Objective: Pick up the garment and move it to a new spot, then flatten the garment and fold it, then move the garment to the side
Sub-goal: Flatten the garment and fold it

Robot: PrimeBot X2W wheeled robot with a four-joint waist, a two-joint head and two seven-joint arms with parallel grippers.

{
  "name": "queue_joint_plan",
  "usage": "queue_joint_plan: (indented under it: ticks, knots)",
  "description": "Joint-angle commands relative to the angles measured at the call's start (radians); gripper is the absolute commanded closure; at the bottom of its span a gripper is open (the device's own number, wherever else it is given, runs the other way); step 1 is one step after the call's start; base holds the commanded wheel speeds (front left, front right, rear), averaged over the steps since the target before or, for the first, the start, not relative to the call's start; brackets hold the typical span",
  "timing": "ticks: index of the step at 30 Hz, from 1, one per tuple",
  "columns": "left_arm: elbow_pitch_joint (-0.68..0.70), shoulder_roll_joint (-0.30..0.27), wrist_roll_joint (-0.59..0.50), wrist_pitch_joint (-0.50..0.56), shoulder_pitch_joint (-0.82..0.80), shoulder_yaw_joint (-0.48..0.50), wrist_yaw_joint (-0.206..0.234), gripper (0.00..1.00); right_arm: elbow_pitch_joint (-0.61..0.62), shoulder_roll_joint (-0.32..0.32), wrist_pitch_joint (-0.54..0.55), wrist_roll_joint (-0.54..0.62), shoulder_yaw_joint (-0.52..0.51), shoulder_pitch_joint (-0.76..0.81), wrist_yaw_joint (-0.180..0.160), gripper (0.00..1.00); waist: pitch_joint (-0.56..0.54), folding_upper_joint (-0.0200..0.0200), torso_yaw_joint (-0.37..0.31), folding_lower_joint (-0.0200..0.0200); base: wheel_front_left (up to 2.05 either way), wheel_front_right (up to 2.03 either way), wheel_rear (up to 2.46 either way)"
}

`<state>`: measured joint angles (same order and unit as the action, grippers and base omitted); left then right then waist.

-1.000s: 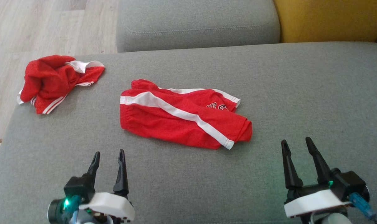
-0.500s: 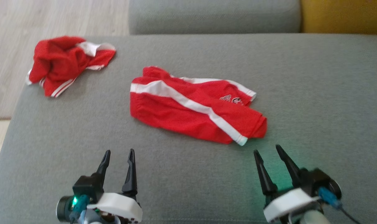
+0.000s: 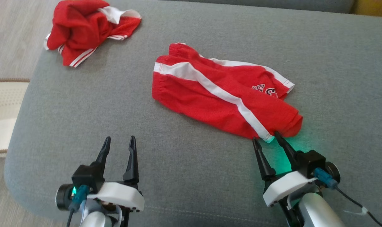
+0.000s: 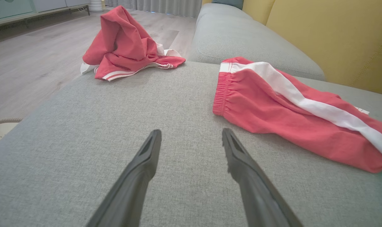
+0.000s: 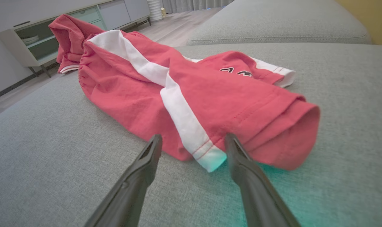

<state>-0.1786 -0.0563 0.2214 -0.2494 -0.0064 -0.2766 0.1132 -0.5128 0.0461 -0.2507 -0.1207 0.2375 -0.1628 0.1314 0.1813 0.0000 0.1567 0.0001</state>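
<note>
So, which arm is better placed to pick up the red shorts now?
Right. The right gripper, open, stands at the hem of the red shorts; the left gripper, open too, is over the sofa cushion, apart from them.

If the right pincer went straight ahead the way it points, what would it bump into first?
Most likely the red shorts. The open right pincer points straight at their near leg hem, where the white stripe ends. It is so close that I cannot tell if it is touching yet.
</note>
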Motion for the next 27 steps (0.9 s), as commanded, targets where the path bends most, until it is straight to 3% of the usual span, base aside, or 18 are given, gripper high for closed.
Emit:
queue_joint_plan:
  ticks: [1, 10, 27]
  knots:
    - [0.032, 0.004, -0.006, -0.012, -0.036, 0.033, -0.002, 0.0, 0.02, 0.004, -0.011, 0.002, 0.019, -0.032, -0.001, 0.0, 0.008, 0.0, 0.008, -0.0001, 0.0, 0.0, 0.0]
    - [0.036, 0.005, -0.008, -0.012, -0.042, 0.042, 0.001, 0.0, 0.019, 0.004, -0.011, -0.004, -0.002, -0.02, -0.001, 0.0, 0.029, 0.0, -0.004, -0.0001, 0.0, 0.0, 0.0]
    - [0.026, 0.006, -0.009, -0.012, -0.06, 0.042, 0.0, 0.0, 0.039, 0.004, -0.011, -0.035, 0.051, -0.023, -0.001, 0.0, 0.048, 0.0, -0.01, -0.0001, 0.0, 0.0, 0.0]
